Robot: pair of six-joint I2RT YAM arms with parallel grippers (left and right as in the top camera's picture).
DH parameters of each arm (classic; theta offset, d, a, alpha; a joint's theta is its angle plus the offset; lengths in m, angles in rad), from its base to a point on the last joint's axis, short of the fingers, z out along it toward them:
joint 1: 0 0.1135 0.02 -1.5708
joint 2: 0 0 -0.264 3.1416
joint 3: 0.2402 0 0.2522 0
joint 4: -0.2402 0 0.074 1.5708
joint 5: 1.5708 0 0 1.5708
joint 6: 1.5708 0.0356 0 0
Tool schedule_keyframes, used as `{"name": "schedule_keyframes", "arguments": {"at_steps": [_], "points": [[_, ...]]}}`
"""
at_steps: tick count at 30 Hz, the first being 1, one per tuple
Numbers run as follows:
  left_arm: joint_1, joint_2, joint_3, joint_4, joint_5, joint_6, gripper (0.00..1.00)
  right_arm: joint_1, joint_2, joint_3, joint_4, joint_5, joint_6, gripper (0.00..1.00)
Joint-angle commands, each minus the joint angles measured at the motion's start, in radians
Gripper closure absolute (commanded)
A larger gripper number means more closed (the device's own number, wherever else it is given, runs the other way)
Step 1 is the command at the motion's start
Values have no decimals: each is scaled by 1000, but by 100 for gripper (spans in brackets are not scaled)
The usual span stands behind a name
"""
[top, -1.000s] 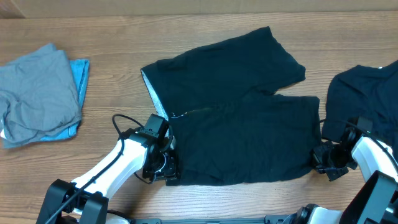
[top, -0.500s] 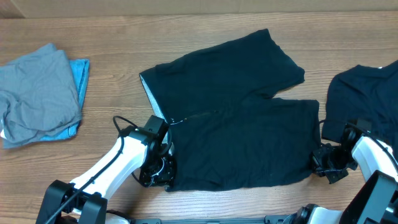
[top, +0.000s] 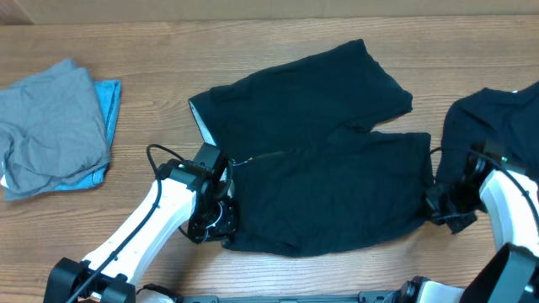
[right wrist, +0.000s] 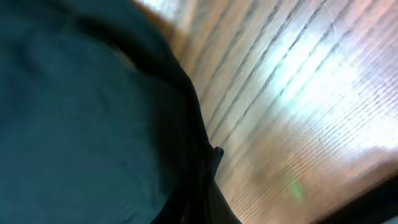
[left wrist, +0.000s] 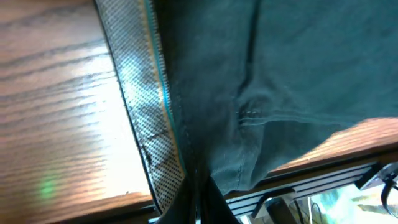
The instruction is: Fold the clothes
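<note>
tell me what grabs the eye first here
A wide black fabric pair of pants lies spread across the middle of the wooden table, with the left gripper and right gripper each pinching a near corner. A grey and light-blue pile of soft garments sits far left.

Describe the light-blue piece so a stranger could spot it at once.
On the wooden table, look far left, away from the black pants. A crumpled grey garment lies there; the light-blue piece peeks out along its right edge, the only blue garment.
</note>
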Motion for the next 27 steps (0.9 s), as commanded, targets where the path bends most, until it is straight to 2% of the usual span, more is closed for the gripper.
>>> {"name": "schedule_keyframes", "arguments": {"at_steps": [1, 9, 17, 27], "points": [[-3, -37, 21, -24, -126, -85, 96, 34, -64, 114, -63, 9, 14, 96], [-3, -232, 54, -31, -163, -150, 96, 38, -124, 290, -217, 47, -17, 96], [-4, -421, 177, -137, -163, -227, 96, 38, -126, 441, -348, 47, -66, 96], [-4, -515, 193, -293, -121, -270, 96, 38, -126, 485, -405, 47, -104, 96]]}}
